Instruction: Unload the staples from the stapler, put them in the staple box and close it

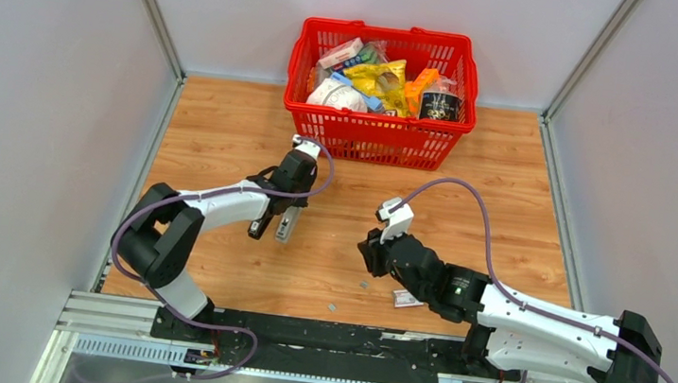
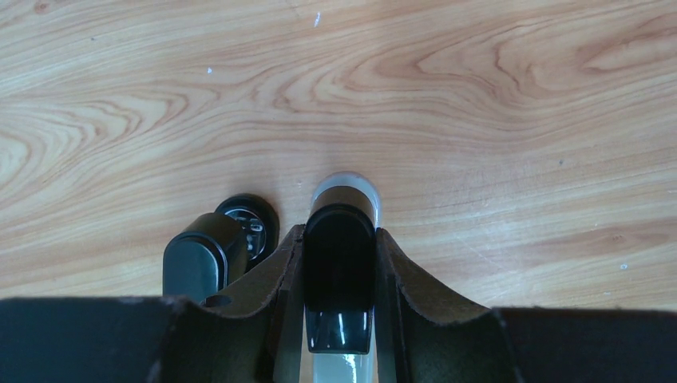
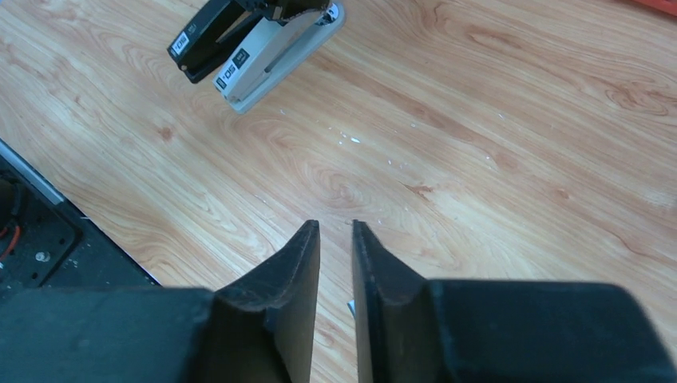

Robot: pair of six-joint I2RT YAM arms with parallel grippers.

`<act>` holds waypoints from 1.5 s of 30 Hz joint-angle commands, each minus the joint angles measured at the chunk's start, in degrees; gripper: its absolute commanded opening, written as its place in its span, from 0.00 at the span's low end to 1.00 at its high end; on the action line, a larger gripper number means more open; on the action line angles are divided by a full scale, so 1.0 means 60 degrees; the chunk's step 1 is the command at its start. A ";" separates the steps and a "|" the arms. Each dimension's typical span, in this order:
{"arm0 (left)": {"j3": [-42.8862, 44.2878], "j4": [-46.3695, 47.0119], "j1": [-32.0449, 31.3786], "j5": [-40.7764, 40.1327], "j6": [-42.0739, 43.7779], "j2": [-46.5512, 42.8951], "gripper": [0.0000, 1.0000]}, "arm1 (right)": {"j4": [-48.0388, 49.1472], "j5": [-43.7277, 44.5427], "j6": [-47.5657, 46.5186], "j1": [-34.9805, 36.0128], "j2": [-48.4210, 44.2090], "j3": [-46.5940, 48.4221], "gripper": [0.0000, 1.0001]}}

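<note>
From above, the left gripper (image 1: 284,207) is clamped across the stapler (image 1: 282,226) and holds it on the table top, left of the middle. The tool is splayed open, its black top arm (image 1: 260,226) swung away from the grey base. That is probably so the channel is exposed and the contents can be drawn or shaken out. The right gripper (image 1: 372,254) hangs low over the wood, well apart from the stapler. A few staples (image 1: 331,307) lie as tiny pale bits on the boards near it, just beside a small white-and-red box (image 1: 407,300). The red basket (image 1: 374,133) of groceries at the far edge plays no part. In the left wrist view, the fingers (image 2: 415,279) press both flanks of the stapler's dark, rounded end. This is a firm side grip that leaves the hinge free, and the top arm (image 2: 209,259) pokes out to the left of the grasp. Whether a strip remains inside cannot be told from here. In the right wrist view, the fingers (image 3: 295,271) stand a narrow slit apart with nothing clearly between them. I judge that gripper released and empty, though a speck low in the gap is too small to identify. Ahead of it, more silvery bits (image 3: 349,140) are scattered on the table, between this gripper and the stapler (image 3: 263,56).
</note>
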 commanded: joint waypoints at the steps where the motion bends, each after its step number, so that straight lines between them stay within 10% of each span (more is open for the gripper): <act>1: 0.0415 0.0504 0.0020 0.0008 -0.0111 0.0115 0.36 | -0.0313 0.0210 0.0233 -0.0015 -0.0128 0.0362 0.30; 4: 0.0518 0.0314 0.0019 -0.0022 -0.0126 0.0101 0.58 | -0.0474 0.0313 0.0277 -0.0030 -0.0319 0.0348 0.39; 15: 0.0504 -0.0053 0.0019 0.0139 -0.0302 -0.1480 0.77 | -0.1089 0.0781 0.0233 -0.0030 -0.0934 0.0509 0.54; 33: 0.0168 -0.0172 0.0019 0.3989 -0.0960 -0.3809 0.77 | -0.3152 0.2467 0.0481 -0.0555 -0.1521 0.1035 0.64; 45: -0.1063 0.0679 0.0005 0.5090 -0.1723 -0.4542 0.73 | -0.4780 -0.0476 0.2531 -0.3414 -0.1448 0.0261 0.60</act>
